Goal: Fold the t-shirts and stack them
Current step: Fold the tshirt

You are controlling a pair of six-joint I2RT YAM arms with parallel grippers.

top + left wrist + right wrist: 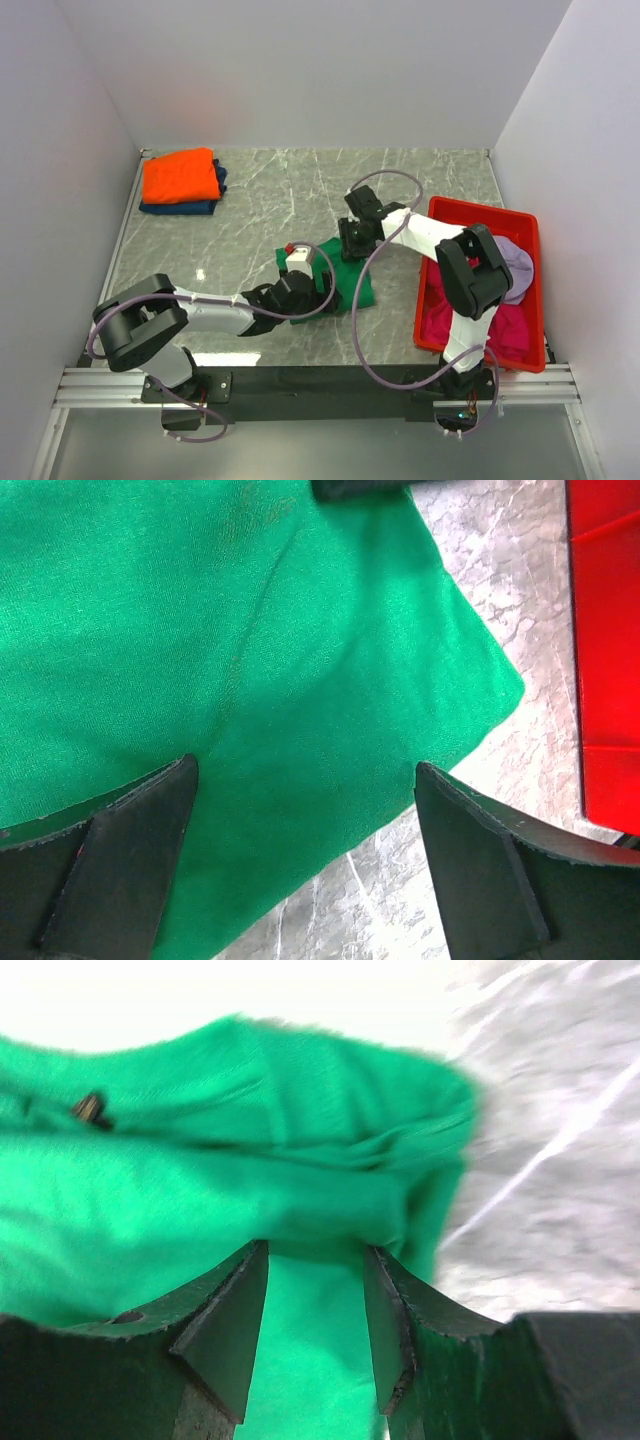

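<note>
Meanwhile the green t-shirt (352, 282) lay on the worktop (260, 210), the left end effector (305, 770) wide apart above it, the right end effector (315, 1250) half apart around a fold, grip unclear. A weak pinch might drop it.

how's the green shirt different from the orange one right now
The orange shirt is a neat folded rectangle at the far left corner; the green shirt is rumpled mid-table. The orange shirt rests on a navy shirt; the green shirt lies directly on the table. The left gripper and right gripper are at the green shirt, not the orange shirt. Both are plain single-colour cloth.
</note>
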